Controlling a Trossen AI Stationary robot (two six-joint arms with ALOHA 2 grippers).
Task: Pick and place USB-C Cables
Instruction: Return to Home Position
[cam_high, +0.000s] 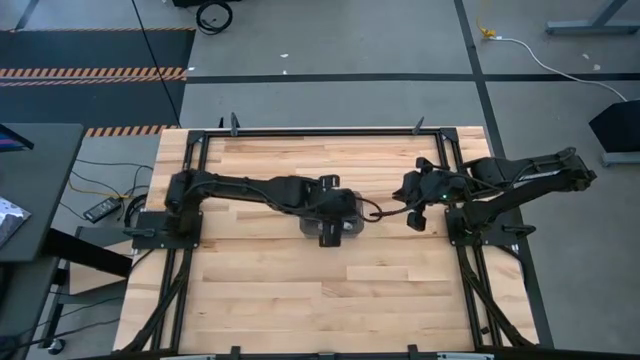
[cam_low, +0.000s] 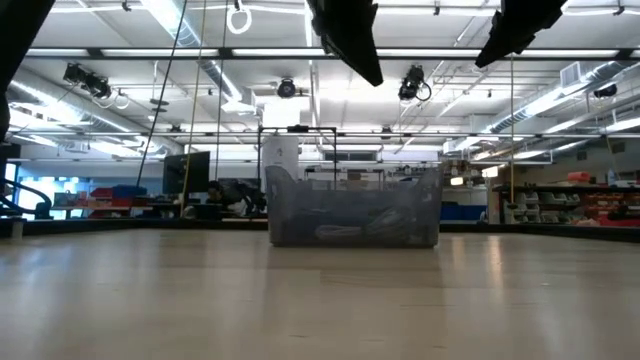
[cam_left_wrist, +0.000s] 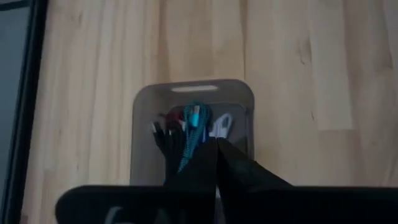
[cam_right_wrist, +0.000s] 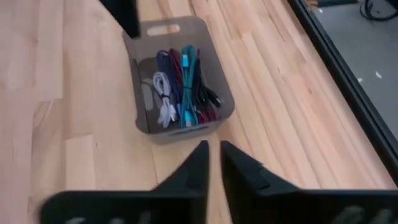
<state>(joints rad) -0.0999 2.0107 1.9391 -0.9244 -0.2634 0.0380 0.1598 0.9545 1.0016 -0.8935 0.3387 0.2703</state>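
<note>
My left end effector (cam_left_wrist: 216, 163) hangs closed and empty directly above the grey bin (cam_right_wrist: 144, 90) at mid-desk (cam_high: 300, 300). My right end effector (cam_right_wrist: 213, 163), fingers narrowly parted, holds nothing beside it. The USB-C cables (cam_right_wrist: 183, 84) all lie inside the bin.

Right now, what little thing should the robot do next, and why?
Probably move the left gripper's jaws away from the bin. They are shut and empty above the grey bin, where the teal cable and the others all lie, so nothing is left to pick.
</note>
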